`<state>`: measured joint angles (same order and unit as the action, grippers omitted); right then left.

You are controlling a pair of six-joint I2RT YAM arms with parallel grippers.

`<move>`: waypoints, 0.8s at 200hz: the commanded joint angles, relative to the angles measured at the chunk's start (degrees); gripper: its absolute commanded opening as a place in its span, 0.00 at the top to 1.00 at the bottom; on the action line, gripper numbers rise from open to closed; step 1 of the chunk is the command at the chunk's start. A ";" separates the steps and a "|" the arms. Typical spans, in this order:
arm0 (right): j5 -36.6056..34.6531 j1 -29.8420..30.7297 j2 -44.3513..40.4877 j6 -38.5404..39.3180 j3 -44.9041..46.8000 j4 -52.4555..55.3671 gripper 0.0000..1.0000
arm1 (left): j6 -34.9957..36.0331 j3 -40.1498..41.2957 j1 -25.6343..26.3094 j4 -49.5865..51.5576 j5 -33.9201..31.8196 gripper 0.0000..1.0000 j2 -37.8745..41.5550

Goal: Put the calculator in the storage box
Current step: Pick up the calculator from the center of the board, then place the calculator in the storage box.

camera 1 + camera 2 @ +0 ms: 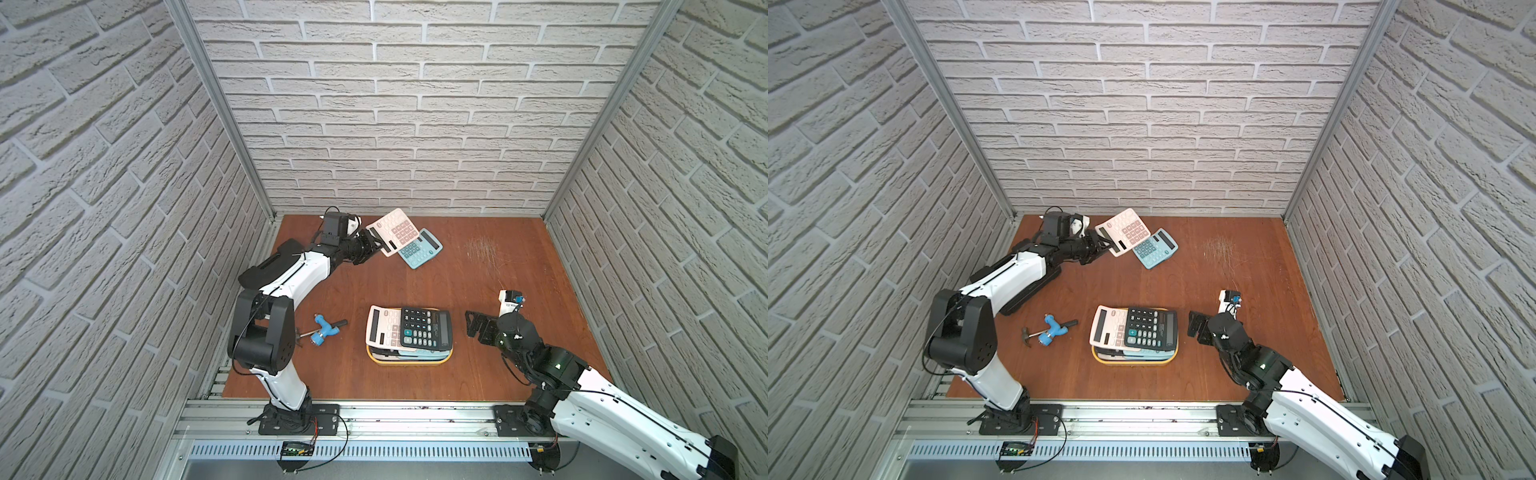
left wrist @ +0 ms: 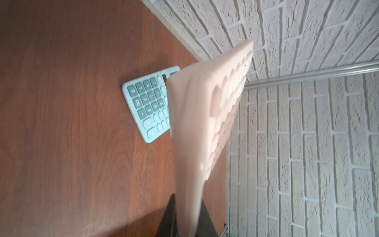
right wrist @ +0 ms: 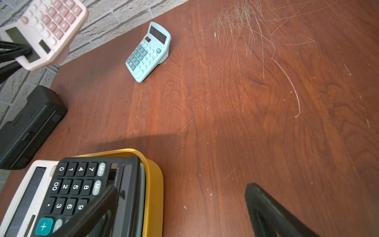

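Observation:
My left gripper [image 1: 376,245] is shut on the display end of a pink calculator [image 1: 397,230], which hangs tilted above the table near the back wall. In the left wrist view its pink body [image 2: 215,115] stands edge-on between the black fingers [image 2: 170,217]. A light blue calculator [image 1: 419,249] lies on the table just beside and below it. The yellow storage box [image 1: 407,362] sits at the table's middle front, stacked with calculators: a black calculator [image 1: 426,328] and a white calculator [image 1: 382,328] lie on top. My right gripper [image 1: 478,328] is open and empty, just right of the box [image 3: 153,184].
A black moulded case [image 3: 30,127] lies at the left under my left arm. A black-handled small hammer [image 1: 324,328] rests left of the box. Brick walls close the back and both sides. Scratch marks [image 3: 242,26] cover the table's back right.

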<state>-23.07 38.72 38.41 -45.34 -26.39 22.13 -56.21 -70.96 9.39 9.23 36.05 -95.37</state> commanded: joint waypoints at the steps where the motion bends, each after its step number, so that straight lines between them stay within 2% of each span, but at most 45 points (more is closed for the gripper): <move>1: 1.95 -1.62 0.91 2.50 -2.32 -1.30 0.00 | 7.69 0.13 0.69 8.93 3.62 1.00 4.61; 36: 6.38 -4.63 2.23 5.05 -2.79 -3.23 0.00 | 12.25 0.12 1.88 17.58 5.41 1.00 9.51; 83: 16.04 -9.74 3.35 9.34 -3.66 -5.93 0.00 | 16.79 0.99 3.67 26.67 6.48 1.00 14.01; 160: 24.01 -14.58 8.09 11.42 -4.98 -7.66 0.00 | 22.78 7.19 5.82 36.49 10.49 1.00 20.41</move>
<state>-3.09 25.23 45.47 -35.46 -30.06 17.78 -37.01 -66.11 15.05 42.94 42.78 -77.95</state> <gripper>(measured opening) 0.999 0.141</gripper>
